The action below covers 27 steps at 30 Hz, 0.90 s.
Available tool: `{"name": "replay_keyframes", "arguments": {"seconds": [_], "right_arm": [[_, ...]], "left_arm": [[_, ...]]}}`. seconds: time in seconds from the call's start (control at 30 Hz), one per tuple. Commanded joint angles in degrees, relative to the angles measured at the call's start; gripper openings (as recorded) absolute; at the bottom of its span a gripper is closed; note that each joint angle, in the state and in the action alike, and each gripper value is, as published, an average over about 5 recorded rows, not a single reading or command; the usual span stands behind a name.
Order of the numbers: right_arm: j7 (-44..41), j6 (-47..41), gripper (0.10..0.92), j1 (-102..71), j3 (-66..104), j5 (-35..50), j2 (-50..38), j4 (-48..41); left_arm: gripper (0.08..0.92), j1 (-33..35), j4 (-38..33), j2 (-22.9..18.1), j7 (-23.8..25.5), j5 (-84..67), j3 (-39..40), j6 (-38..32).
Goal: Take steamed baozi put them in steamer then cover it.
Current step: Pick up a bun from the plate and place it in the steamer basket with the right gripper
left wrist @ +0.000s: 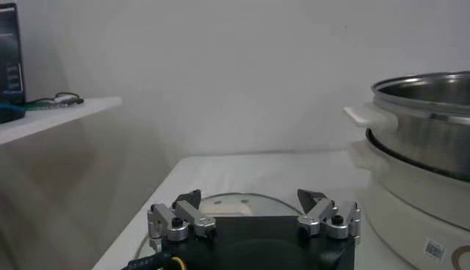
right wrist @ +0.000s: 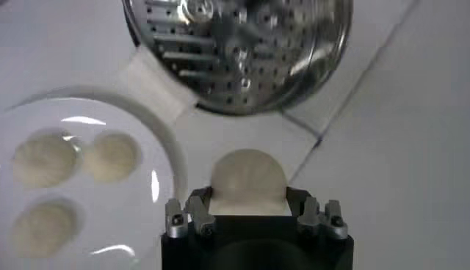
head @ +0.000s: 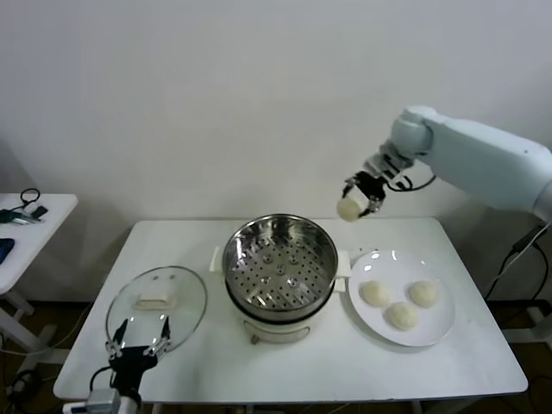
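My right gripper (head: 356, 200) hangs in the air above the table's back right, between the steamer and the plate, shut on one pale baozi (head: 349, 208), which also fills the space between the jaws in the right wrist view (right wrist: 248, 180). Three more baozi (head: 401, 304) lie on the white plate (head: 431, 331). The steel steamer (head: 280, 263) stands open at mid-table with nothing on its perforated tray (right wrist: 242, 44). The glass cover (head: 157, 304) with its cream handle lies flat at the front left. My left gripper (head: 138, 340) waits open just in front of the cover (left wrist: 235, 205).
A small white side table (head: 26, 226) with cables and a dark device stands to the left. The steamer's white base handle (left wrist: 369, 118) juts toward the cover. A white wall closes the back.
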Motion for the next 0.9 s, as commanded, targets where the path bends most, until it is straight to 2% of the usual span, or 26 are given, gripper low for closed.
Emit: {"name": "replay_keyframes", "arguments": {"seconds": [0.03, 0.43, 0.73, 0.9], "right_arm": [[2.70, 12.30, 0.679, 5.24, -5.75, -4.27, 8.85, 8.53], [6.37, 17.35, 0.679, -14.13, 1.03, -22.94, 18.09, -9.02], [7.71, 19.86, 0.679, -18.07, 4.15, -26.11, 22.52, -20.14], [7.93, 20.74, 0.679, -18.62, 5.20, -26.36, 24.06, -23.55]], "left_arm": [[0.823, 0.02, -0.11, 0.14, -0.02, 0.11, -0.16, -0.03], [0.823, 0.53, 0.30, 0.18, -0.13, 1.09, 0.23, -0.68], [0.823, 0.58, 1.28, 0.24, -0.43, 1.20, 0.22, -1.57], [0.823, 0.29, 1.58, 0.35, -0.54, 1.15, 0.10, -1.70]]}}
